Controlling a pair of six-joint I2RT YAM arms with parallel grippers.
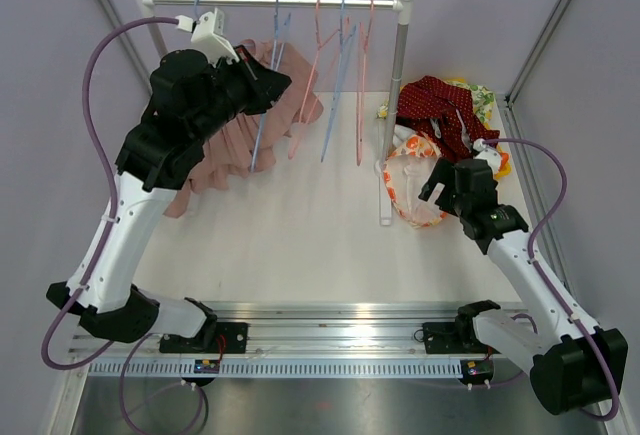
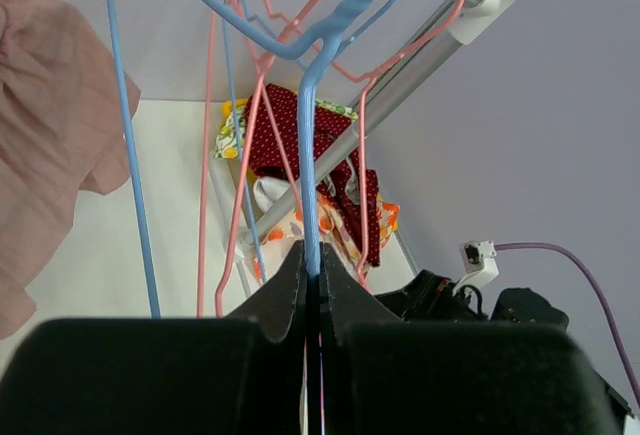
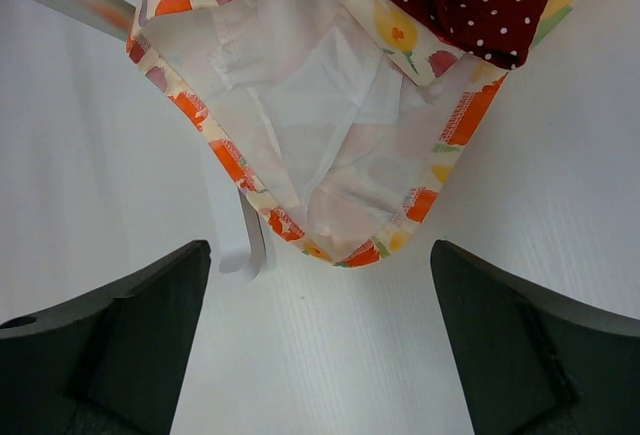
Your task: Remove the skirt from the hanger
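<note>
Right pincer (image 3: 320,255) spread wide, lower right of top view, over floral garment (image 3: 300,115) lying on tabletop (image 1: 300,245). Left pincer (image 2: 312,270) pressed together, pinching 1 wire of blue hanger (image 2: 310,155), upper left. Pink skirt (image 1: 215,150) lies on tabletop against the back wall, partly behind left arm. Red dotted cloth (image 1: 435,100) heaped upper right.
</note>
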